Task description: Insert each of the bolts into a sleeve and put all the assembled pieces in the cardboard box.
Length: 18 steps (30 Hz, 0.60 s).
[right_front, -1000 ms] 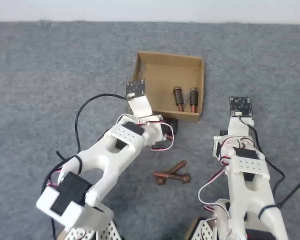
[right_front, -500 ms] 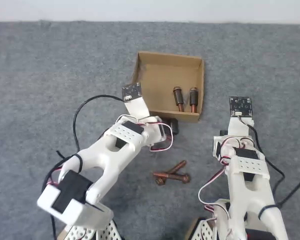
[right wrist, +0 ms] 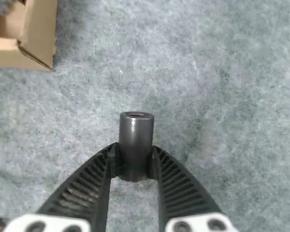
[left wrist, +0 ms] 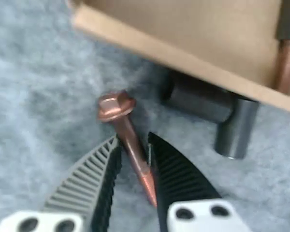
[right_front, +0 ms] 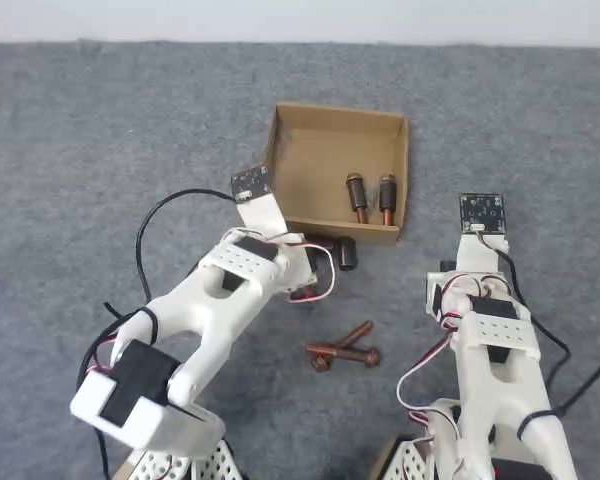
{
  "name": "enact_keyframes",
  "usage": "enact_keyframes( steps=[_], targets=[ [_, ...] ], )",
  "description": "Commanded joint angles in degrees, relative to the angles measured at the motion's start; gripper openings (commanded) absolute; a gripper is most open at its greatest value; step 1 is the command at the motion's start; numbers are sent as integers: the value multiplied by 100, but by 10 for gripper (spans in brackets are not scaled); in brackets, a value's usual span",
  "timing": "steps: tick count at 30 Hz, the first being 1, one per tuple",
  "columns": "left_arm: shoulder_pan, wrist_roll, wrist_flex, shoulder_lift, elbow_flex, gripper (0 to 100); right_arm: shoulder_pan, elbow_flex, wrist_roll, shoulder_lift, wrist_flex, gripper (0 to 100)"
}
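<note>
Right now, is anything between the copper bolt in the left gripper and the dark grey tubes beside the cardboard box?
Nothing visible. Only grey carpet lies between the copper bolt, held in the left gripper, and the two dark grey sleeves beside the cardboard box.

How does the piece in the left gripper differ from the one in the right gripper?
The left gripper holds a copper-coloured bolt; the right gripper holds a dark grey sleeve. The bolt is thin, with a hex head and pointed tip; the sleeve is a thicker hollow cylinder. Both sit clamped between their gripper's jaws.
</note>
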Motion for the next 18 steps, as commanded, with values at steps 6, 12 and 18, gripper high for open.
enact_keyframes(
  steps=[6, 12, 18],
  targets=[
    [-1073, -1020, 1196, -97, -752, 79, 22, -26, 97, -251, -57, 6],
    [-1152, -1864, 1477, -97, -892, 80, 22, -26, 97, -251, -57, 6],
    [-1116, -2110, 1495, -97, -892, 80, 22, -26, 97, -251, -57, 6]
  ],
)
